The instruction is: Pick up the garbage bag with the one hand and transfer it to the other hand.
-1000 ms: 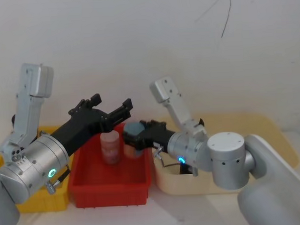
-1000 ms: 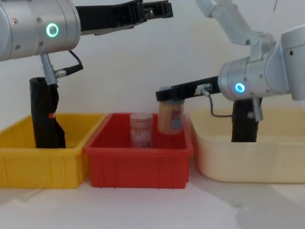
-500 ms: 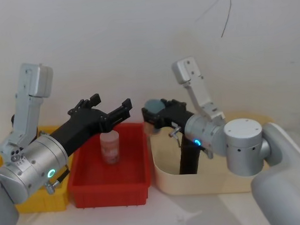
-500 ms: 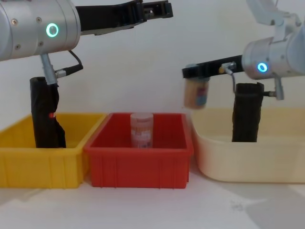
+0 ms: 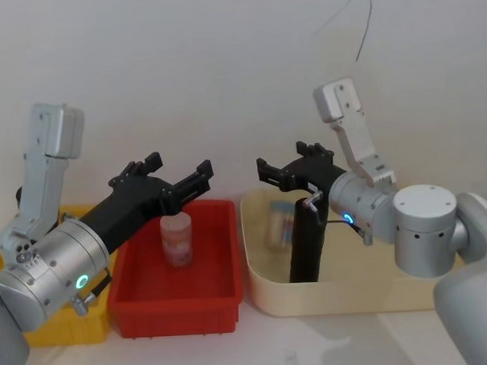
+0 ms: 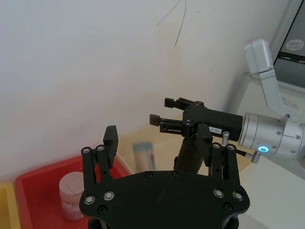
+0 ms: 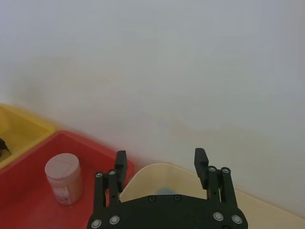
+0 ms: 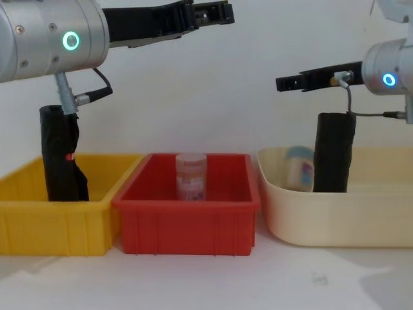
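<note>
The garbage bag [image 5: 304, 244] is a plain black roll standing upright in the cream bin [image 5: 345, 295]; it also shows in the chest view [image 8: 333, 152] and the left wrist view [image 6: 188, 152]. My right gripper [image 5: 284, 160], on the blue-lit arm, hovers open a little above the bag's top [image 8: 287, 82], holding nothing. Its two fingers stand apart in the right wrist view [image 7: 160, 160]. My left gripper [image 5: 178, 165], on the green-lit arm, hangs open and empty high over the red bin [image 8: 187, 226], well apart from the bag.
A blurred blue-capped bottle [image 8: 300, 166] is in the cream bin, left of the bag. A pink jar [image 5: 176, 238] stands in the red bin. A black roll with a red mark [image 8: 61, 155] stands in the yellow bin [image 8: 39, 219]. A white wall is close behind.
My right gripper carried the blue-capped bottle from the red bin over the cream bin, rose and opened; the bottle dropped into the cream bin. The left arm stayed still.
</note>
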